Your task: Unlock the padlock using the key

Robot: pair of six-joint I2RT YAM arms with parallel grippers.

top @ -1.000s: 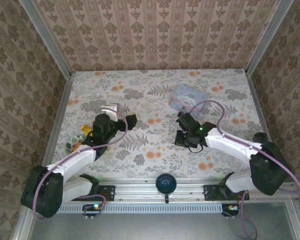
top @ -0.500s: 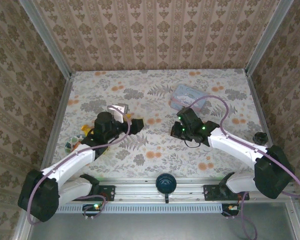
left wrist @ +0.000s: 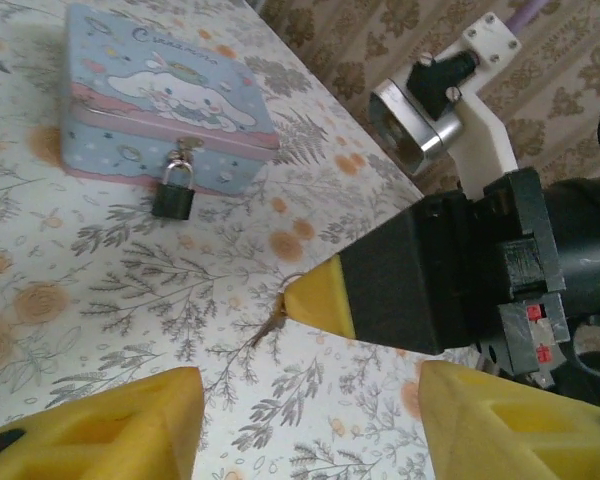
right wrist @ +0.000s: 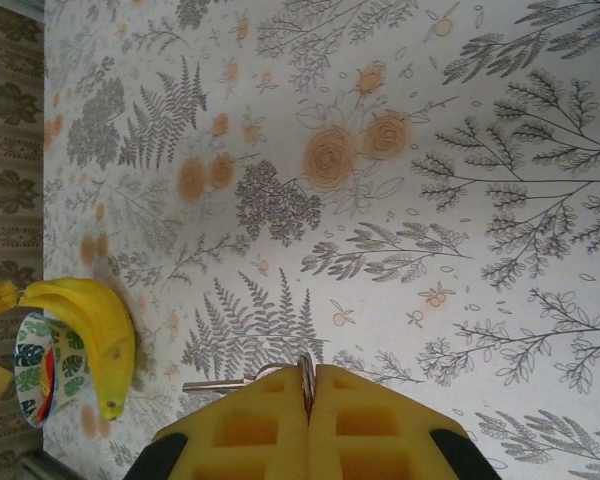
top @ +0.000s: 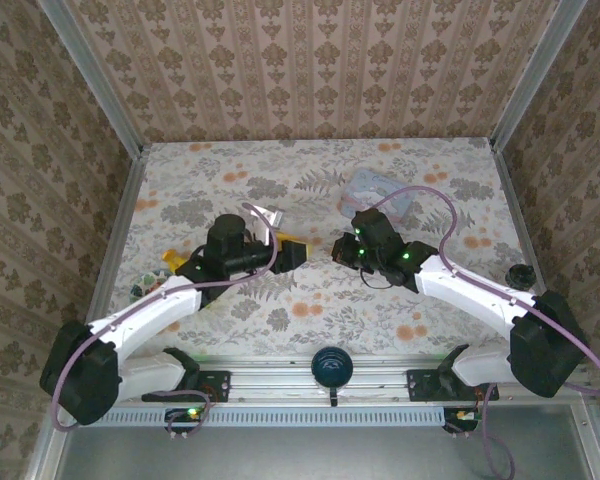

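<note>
Count first: one padlock (left wrist: 173, 196), one key (right wrist: 216, 384), one pale blue tin (left wrist: 160, 90). The padlock is small and dark, its silver shackle hooked through the tin's clasp, its body on the table (left wrist: 40, 330). The right end effector (right wrist: 308, 385) pinches the key's ring, the slim blade jutting sideways. The left end effector (left wrist: 310, 425) stands open, facing it.

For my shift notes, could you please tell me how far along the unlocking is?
Done: the key is picked up, pinched by its ring in the shut right gripper. In hand: it hangs in front of the open left gripper, maybe for a handover. Left: the padlock hangs shut on the tin, key not inserted.
</note>
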